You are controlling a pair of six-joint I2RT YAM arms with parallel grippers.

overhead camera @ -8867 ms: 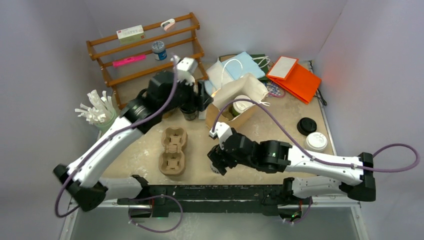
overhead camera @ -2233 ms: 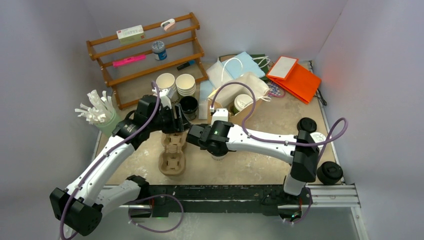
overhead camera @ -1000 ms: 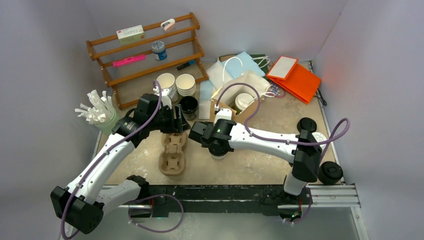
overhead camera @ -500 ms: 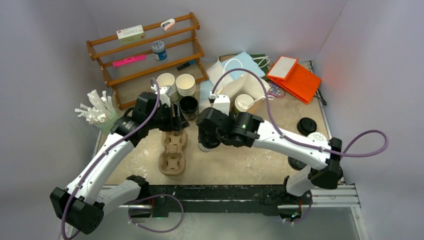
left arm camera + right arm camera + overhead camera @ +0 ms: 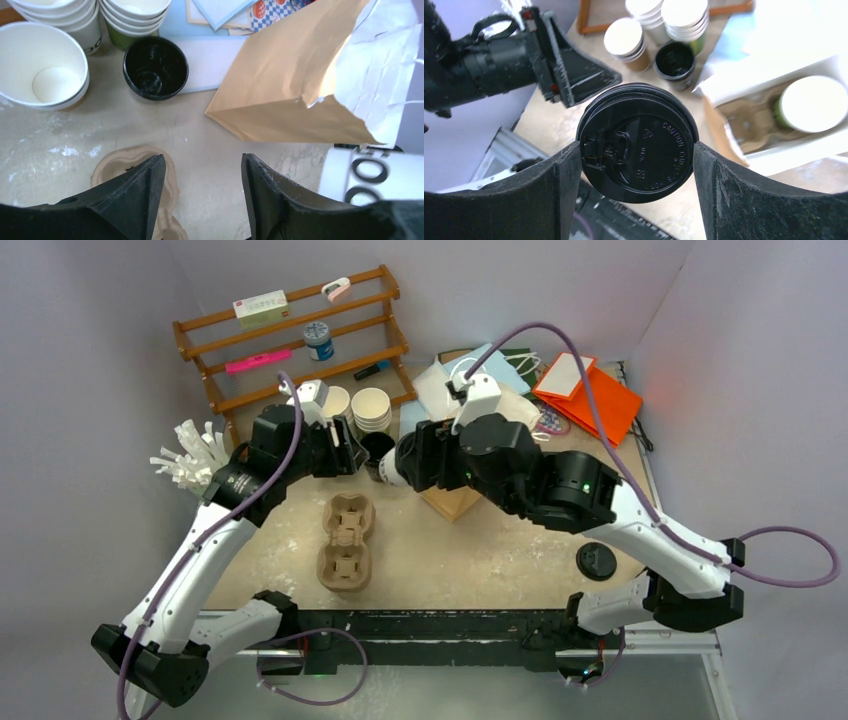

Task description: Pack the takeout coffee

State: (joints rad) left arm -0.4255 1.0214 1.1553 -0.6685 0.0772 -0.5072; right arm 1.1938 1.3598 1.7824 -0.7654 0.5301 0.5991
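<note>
My right gripper [image 5: 637,146] is shut on a takeout coffee cup at its black lid [image 5: 638,142], held in the air just left of the open kraft paper bag [image 5: 729,127]. In the top view the gripper [image 5: 400,471] and cup [image 5: 392,473] hang beside the bag [image 5: 452,502]. The cup wall shows white with black print in the left wrist view [image 5: 372,175]. Inside the bag a cup with a white lid [image 5: 811,102] sits in a pulp tray. My left gripper [image 5: 350,454] is open and empty above the table [image 5: 202,162], left of the bag [image 5: 290,90].
A brown pulp cup tray [image 5: 346,540] lies on the table. An all-black cup [image 5: 378,446] and stacks of paper cups [image 5: 370,408] stand behind it. Also here: a wooden rack [image 5: 290,335], a straw holder [image 5: 195,460], a loose black lid [image 5: 597,561], an orange bag [image 5: 590,390].
My right gripper has lifted the black-lidded cup off the table and carried it back toward the bag. My left gripper has come down and drawn back from the bag.
</note>
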